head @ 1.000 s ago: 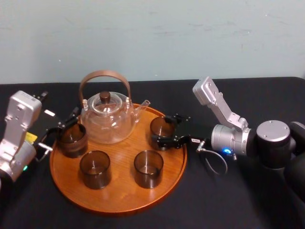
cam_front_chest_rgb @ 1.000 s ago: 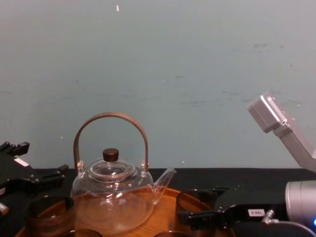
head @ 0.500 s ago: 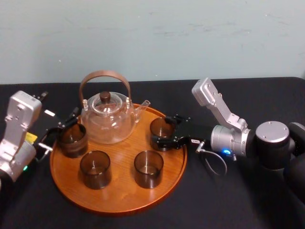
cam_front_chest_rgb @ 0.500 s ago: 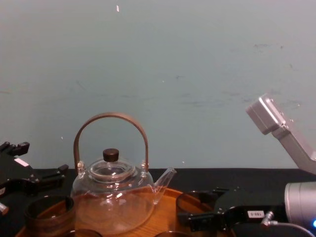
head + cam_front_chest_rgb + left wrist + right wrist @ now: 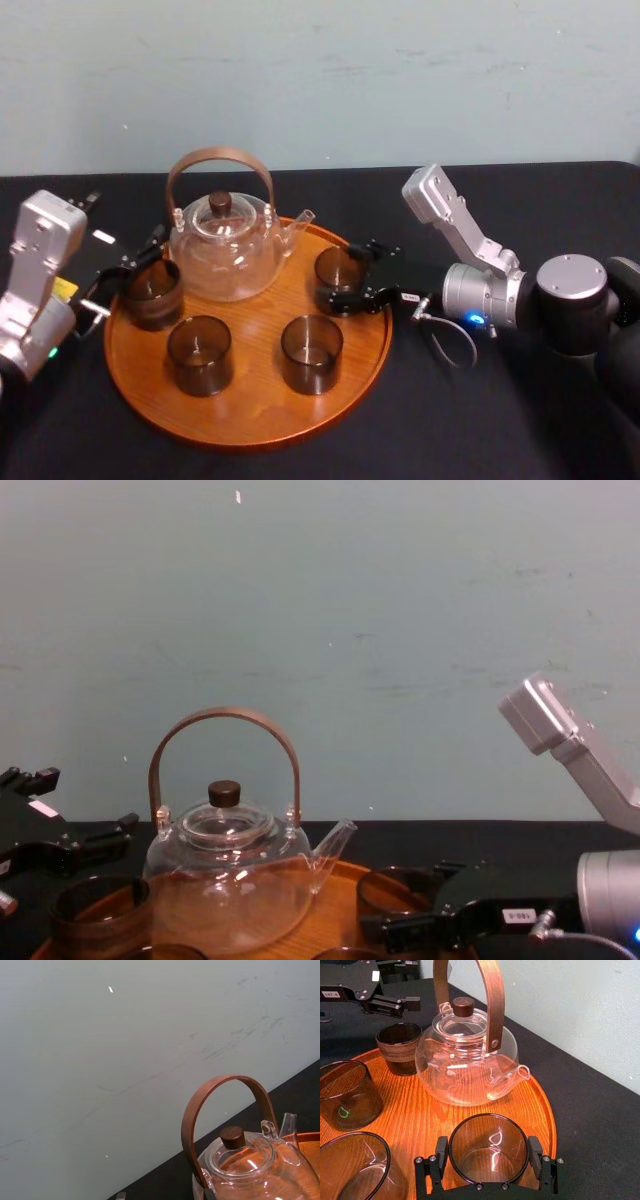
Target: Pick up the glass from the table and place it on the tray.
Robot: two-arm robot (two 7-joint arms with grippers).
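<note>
**Glass down on the tray, right gripper loose around it**

On the right rear part of the tray: the glass, upright, base flat on the wood and inside the low rim. Just beside it, toward the middle, the spout of the teapot.

Coming in low from the right over the black table: the right gripper. One finger at each side of the glass, very close to its wall. Released rather than pressing, as far as visible in the right wrist view.

Also on the tray:
- the teapot at the rear middle, of clear glass, with a brown arched handle and a dark knob on the lid
- the left rear glass, beside the teapot, with a brown band around it
- the front left glass and the front right glass, side by side but apart from each other

At the left edge of the tray: the left gripper, near the left rear glass, on its outer side. Fingers spread apart, nothing between them.
</note>
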